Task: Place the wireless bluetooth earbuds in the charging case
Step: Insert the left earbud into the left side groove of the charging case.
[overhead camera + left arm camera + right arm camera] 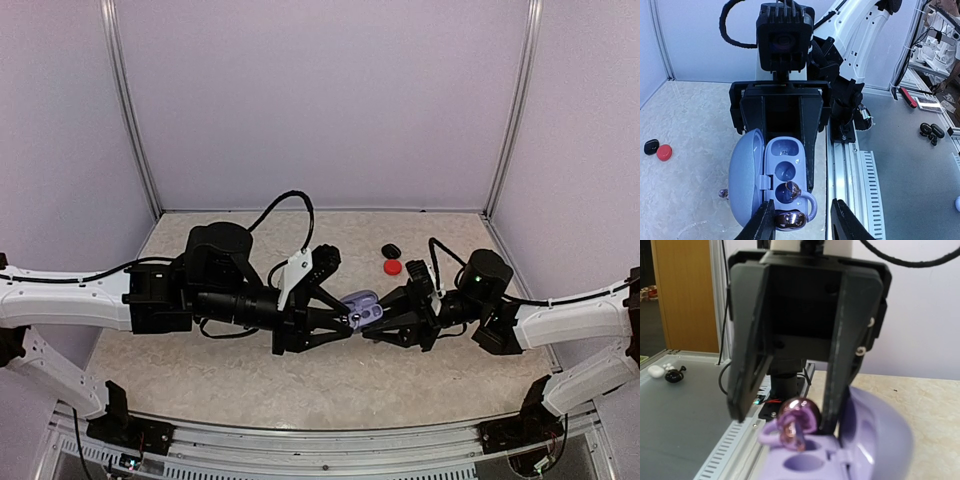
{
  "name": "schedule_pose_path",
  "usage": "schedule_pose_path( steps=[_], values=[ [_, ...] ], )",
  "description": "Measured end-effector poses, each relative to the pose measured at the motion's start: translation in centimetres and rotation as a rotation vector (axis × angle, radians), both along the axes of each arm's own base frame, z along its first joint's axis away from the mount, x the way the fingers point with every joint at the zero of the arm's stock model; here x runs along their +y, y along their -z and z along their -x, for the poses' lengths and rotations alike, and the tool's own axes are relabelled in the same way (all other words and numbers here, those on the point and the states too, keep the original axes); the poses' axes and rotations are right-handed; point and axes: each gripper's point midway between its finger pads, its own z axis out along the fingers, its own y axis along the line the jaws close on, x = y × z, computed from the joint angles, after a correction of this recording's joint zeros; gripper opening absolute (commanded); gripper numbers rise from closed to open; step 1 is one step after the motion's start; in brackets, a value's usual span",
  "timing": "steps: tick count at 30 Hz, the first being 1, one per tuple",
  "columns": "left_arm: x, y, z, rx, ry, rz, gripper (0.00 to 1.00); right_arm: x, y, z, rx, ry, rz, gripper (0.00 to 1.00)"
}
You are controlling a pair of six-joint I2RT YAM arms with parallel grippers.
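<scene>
The lavender charging case (362, 308) hangs open in mid-air between both arms, lid (745, 180) swung aside. My right gripper (380, 322) is shut on its far end, one finger (810, 150) lying along its side. A shiny rose-silver earbud (789, 218) with a lavender hook rests in the case's near wells; the right wrist view shows this earbud (798, 421) too. My left gripper (802, 224) stands open around that end, one finger (761, 223) touching the earbud, the other well clear. The two far wells are bare.
A small red bud (392, 267) and a black one (390, 250) lie on the table behind the right gripper. A tiny shiny piece (722, 193) sits on the table beside the lid. The aluminium rail (850, 170) marks the table's near edge.
</scene>
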Motion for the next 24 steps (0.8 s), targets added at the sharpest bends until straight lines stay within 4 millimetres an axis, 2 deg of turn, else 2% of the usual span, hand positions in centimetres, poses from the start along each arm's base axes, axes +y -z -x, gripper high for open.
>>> schedule_pose_path(
  steps=[10,14,17,24],
  values=[
    [0.1,-0.6,0.3,-0.026,-0.001,0.012,0.57,0.1,-0.3,-0.3,0.001,0.014,-0.015,0.04],
    [0.2,-1.6,0.3,-0.066,-0.010,0.036,0.61,0.2,-0.3,-0.4,0.007,0.013,-0.018,0.04],
    [0.6,-2.9,0.0,-0.110,-0.033,0.073,0.62,0.2,-0.1,-0.2,0.017,0.000,-0.012,0.04],
    [1.3,-3.9,0.2,-0.173,-0.044,0.109,0.60,0.2,-0.4,0.4,0.013,-0.027,-0.023,0.03]
  ],
)
